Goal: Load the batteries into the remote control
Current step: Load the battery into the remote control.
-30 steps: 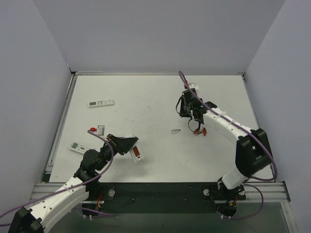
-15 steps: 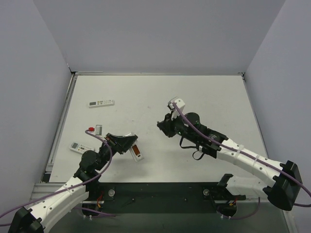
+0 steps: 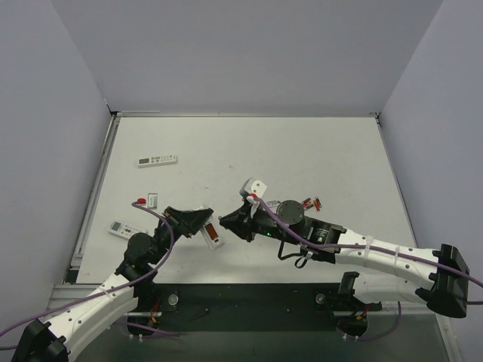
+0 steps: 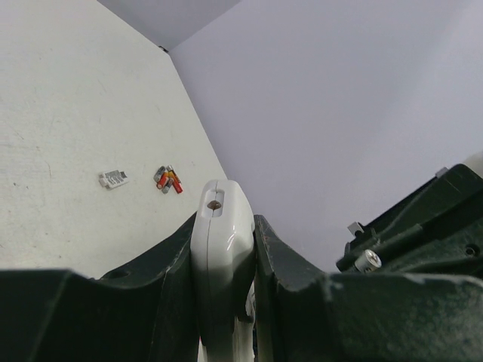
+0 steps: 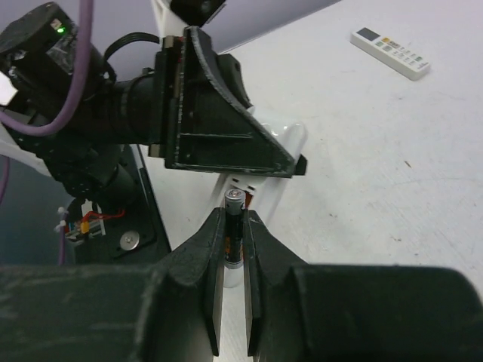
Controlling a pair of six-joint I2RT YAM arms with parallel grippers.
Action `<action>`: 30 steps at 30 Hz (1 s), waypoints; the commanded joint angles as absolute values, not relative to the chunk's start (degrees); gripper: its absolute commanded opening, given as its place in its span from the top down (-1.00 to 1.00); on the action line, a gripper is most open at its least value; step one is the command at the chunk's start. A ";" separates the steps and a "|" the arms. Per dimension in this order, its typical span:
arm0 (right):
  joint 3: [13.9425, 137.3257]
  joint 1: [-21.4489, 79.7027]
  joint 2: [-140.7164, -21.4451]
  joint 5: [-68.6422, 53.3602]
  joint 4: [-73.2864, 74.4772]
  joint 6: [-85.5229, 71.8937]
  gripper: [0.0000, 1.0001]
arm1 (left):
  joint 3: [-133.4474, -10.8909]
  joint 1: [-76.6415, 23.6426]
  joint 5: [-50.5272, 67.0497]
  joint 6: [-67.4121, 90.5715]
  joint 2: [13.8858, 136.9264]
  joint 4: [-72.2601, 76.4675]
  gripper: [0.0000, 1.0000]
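My left gripper [image 3: 201, 224] is shut on the small white remote control [image 3: 212, 236], which is held tilted above the table with an orange-red strip showing in its open back. In the left wrist view the remote [image 4: 221, 241] is clamped between both fingers. My right gripper [image 3: 228, 225] is shut on one dark battery [image 5: 235, 226], held upright just short of the remote's end [image 5: 260, 185]. The other batteries [image 3: 311, 204] lie in a small pile on the right; they also show in the left wrist view [image 4: 168, 179] next to a small grey piece [image 4: 113, 179].
A white remote [image 3: 157, 160] lies at the far left, also in the right wrist view [image 5: 390, 53]. A longer white remote with a grey display [image 3: 121, 228] lies at the left edge. A small red-topped item [image 3: 143, 200] and a grey-white piece [image 3: 156, 201] sit behind the left gripper.
My right arm has swung from the battery pile at the right across to the left, bringing a battery up to the remote. The left gripper and remote have stayed put.
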State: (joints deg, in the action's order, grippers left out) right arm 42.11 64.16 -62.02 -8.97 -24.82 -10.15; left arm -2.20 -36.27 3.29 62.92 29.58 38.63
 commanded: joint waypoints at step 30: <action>41.93 74.71 -76.46 12.28 -39.90 -3.87 1.00 | -2.46 -36.47 -1.58 64.60 25.84 34.99 1.00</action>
State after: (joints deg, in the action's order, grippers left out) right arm 41.95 73.54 -75.96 6.37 -36.67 -5.26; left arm -2.17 -36.32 0.49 65.30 26.94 34.94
